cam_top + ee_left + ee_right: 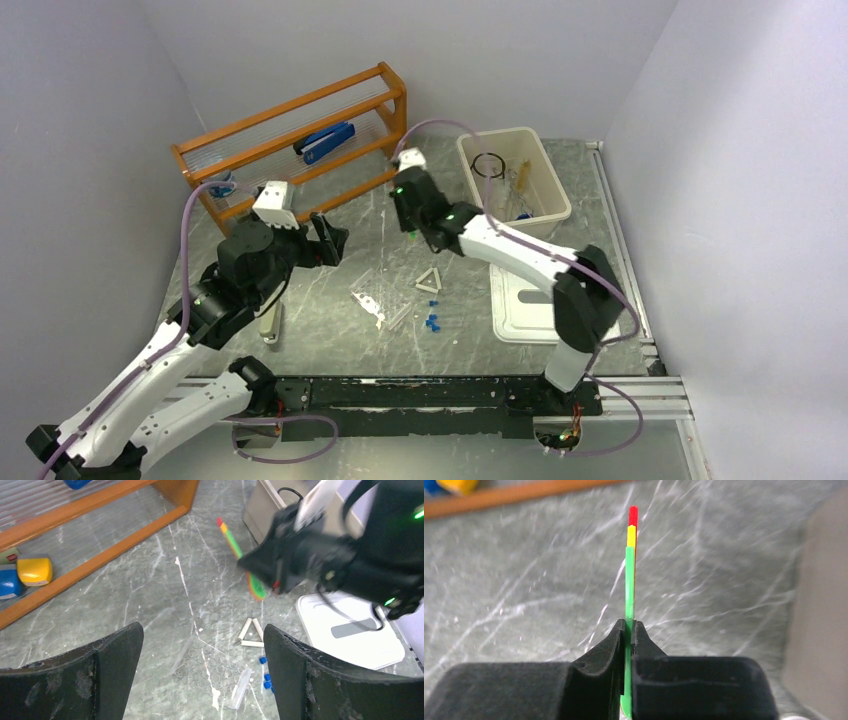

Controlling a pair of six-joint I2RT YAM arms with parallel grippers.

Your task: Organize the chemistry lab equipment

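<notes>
My right gripper is shut on a thin green strip with a yellow and red tip and holds it above the table, left of the beige bin. The strip also shows in the left wrist view. My left gripper is open and empty, above the clear tube rack. The white triangle and blue-capped tubes lie beside it. Clear plastic lies to the left. A black ring stand sits in the bin.
A wooden shelf stands at the back left with the blue stapler on it. A white lid lies in front of the bin. A beige bar lies by the left arm.
</notes>
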